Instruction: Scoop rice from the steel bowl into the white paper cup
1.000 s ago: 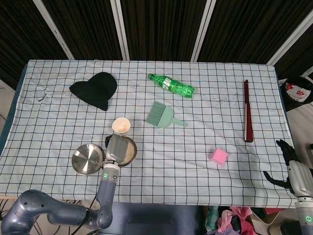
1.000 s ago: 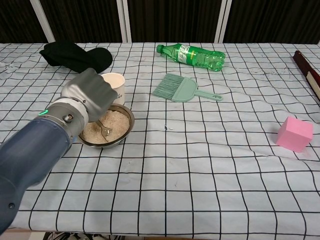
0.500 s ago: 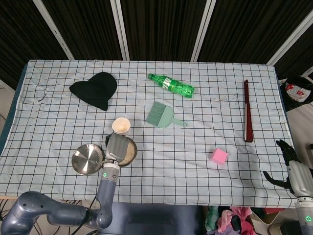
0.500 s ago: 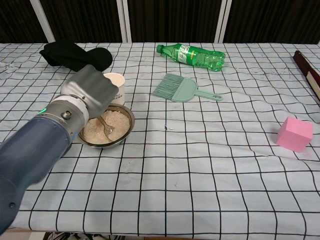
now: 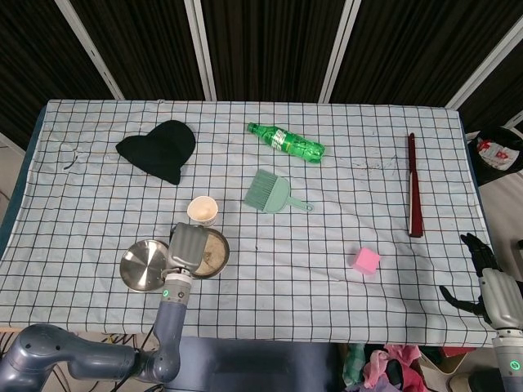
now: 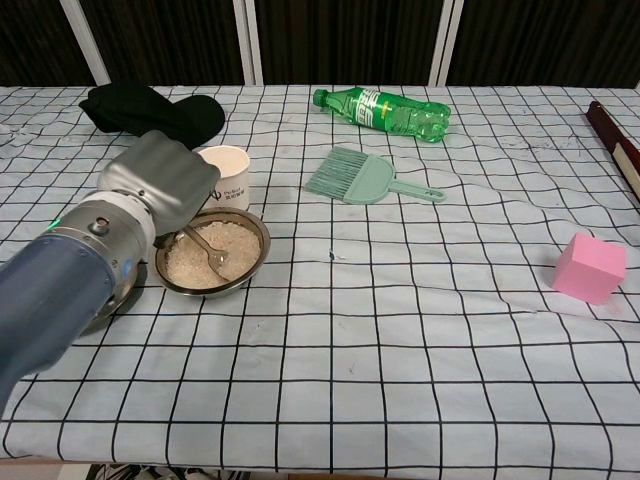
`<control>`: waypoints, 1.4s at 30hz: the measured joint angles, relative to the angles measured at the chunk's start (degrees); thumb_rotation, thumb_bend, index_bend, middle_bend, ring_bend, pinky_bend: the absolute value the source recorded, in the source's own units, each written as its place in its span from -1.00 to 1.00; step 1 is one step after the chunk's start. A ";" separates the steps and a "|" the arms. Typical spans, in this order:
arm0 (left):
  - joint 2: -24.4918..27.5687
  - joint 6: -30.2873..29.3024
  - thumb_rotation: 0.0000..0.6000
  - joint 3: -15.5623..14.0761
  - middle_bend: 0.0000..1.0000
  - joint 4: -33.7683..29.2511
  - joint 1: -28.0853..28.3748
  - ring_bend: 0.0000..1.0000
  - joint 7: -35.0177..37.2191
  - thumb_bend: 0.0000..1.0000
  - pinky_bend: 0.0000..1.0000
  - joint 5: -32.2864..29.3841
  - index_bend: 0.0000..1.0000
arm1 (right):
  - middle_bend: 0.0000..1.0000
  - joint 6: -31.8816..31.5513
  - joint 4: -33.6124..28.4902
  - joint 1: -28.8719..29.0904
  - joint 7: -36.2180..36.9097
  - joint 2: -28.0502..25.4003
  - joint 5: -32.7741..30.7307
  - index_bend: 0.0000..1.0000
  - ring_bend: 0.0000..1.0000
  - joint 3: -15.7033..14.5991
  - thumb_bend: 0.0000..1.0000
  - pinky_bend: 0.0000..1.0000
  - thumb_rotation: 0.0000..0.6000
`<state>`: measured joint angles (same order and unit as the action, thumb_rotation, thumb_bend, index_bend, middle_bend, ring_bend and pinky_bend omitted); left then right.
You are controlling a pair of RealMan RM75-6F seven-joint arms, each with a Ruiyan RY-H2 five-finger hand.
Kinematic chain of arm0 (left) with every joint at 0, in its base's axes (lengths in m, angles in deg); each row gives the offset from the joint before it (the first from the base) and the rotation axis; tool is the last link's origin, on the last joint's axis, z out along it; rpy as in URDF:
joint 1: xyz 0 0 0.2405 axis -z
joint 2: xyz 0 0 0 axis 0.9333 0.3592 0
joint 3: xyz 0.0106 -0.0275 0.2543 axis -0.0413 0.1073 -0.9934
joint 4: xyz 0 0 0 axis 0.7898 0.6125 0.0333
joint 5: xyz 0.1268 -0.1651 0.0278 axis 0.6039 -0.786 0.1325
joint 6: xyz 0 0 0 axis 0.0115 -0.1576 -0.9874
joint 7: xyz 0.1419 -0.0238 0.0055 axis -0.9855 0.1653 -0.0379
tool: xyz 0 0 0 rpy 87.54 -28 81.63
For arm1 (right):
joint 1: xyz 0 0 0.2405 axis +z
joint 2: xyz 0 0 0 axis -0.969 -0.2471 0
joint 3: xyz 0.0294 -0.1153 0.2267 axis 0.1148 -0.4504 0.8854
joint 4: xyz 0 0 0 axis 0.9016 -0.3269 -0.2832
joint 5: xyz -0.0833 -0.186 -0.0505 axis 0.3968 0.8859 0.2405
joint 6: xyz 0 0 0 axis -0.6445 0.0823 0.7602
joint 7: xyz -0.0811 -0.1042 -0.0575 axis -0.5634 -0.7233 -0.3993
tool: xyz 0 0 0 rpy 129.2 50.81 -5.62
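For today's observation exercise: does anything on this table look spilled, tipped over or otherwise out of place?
No rice shows on the cloth; it sits inside the steel bowl, and the paper cup stands upright. Only the green bottle looks odd, lying on its side. The left hand holds a spoon in the rice.

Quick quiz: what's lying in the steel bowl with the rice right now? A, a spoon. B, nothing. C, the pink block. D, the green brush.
A: in the chest view a metal spoon lies in the rice in the steel bowl, its handle under the left hand.
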<state>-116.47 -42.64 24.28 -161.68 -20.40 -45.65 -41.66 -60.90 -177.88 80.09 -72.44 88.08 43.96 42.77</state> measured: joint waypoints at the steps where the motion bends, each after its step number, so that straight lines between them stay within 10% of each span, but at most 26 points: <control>1: 0.22 0.05 1.00 0.02 1.00 -0.19 -0.15 1.00 0.26 0.05 1.00 0.19 0.58 | -1.00 -0.02 0.01 0.00 -0.04 0.01 -0.01 -1.00 -1.00 0.01 -0.57 -0.59 1.00; 42: 8.33 0.75 1.00 0.41 1.00 -8.08 -6.19 1.00 11.72 0.05 1.00 6.48 0.58 | -1.00 -0.34 0.22 -0.05 -1.04 0.31 0.27 -1.00 -1.00 -0.14 -0.57 -0.59 1.00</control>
<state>-108.14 -41.89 24.69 -169.76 -26.59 -33.93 -35.18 -61.24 -177.66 80.04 -73.48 88.38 44.23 42.63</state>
